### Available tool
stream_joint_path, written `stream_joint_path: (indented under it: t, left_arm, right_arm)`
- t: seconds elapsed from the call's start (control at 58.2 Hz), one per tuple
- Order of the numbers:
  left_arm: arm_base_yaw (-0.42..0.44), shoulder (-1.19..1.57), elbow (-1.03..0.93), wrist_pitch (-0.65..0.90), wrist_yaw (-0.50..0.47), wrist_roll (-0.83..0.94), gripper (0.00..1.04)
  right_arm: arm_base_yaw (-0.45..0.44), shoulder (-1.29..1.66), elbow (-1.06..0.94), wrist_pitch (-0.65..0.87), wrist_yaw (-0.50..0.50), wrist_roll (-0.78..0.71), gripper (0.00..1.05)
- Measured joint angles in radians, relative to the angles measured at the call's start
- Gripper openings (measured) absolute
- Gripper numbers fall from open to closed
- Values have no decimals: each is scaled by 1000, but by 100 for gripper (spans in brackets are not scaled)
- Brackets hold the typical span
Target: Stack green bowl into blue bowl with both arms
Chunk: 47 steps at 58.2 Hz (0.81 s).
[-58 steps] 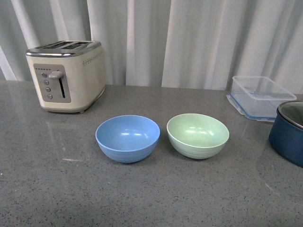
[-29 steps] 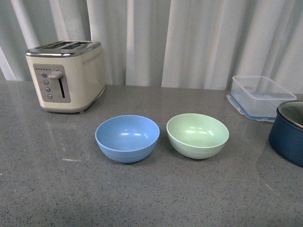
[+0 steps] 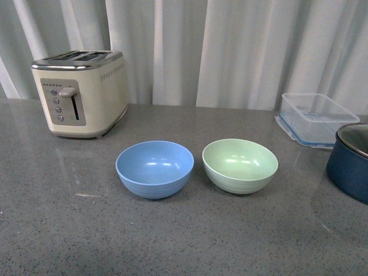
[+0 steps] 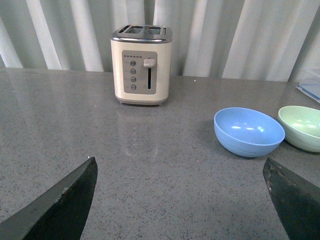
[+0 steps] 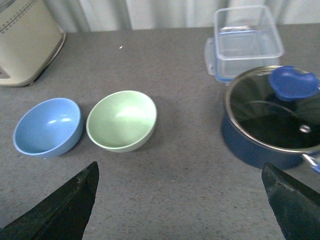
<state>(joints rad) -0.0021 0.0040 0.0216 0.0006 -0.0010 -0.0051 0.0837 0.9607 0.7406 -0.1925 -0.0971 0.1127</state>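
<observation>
The green bowl (image 3: pixel 240 165) stands upright near the middle of the grey speckled surface (image 3: pixel 184 247), just to the right of the blue bowl (image 3: pixel 154 169). The two rims are level with one another and a narrow strip of surface shows between them, so they are close but apart. Each bowl's inside shows only pale glints of light.

In the left wrist view the left fingers (image 4: pixel 62 205) are spread wide with nothing between them, held low over bare surface. From there the blue bowl (image 4: pixel 249 131) is the nearer one and the green bowl (image 4: pixel 301 127) lies beyond it. In the right wrist view the right fingers (image 5: pixel 60 210) are likewise spread wide and grip nothing, raised above the surface and looking down on both bowls.

A cream toaster (image 3: pixel 80 92) stands at the back left, well apart from the bowls. At the back right sits a clear lidless container (image 3: pixel 317 118), and in front of it, at the right edge, a dark navy pot (image 3: pixel 351 161). The right wrist view shows a glass lid with a blue knob (image 5: pixel 292 82) on the pot.

A broad bare stretch of surface lies in front of the bowls, and another between the blue bowl and the toaster. The green bowl has less room on its right, towards the pot. Pale pleated curtains (image 3: pixel 230 52) close off the back edge.
</observation>
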Motion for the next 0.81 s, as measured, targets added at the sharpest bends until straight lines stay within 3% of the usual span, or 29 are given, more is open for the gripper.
stream_joint_path:
  t: [0.189, 0.807]
  left_arm:
    - [0, 0, 0, 0, 0, 0, 98]
    - [0, 0, 0, 0, 0, 0, 98]
  right_arm:
    - [57, 317, 232, -72, -50, 50, 95]
    - [97, 943, 637, -102, 68, 99, 95]
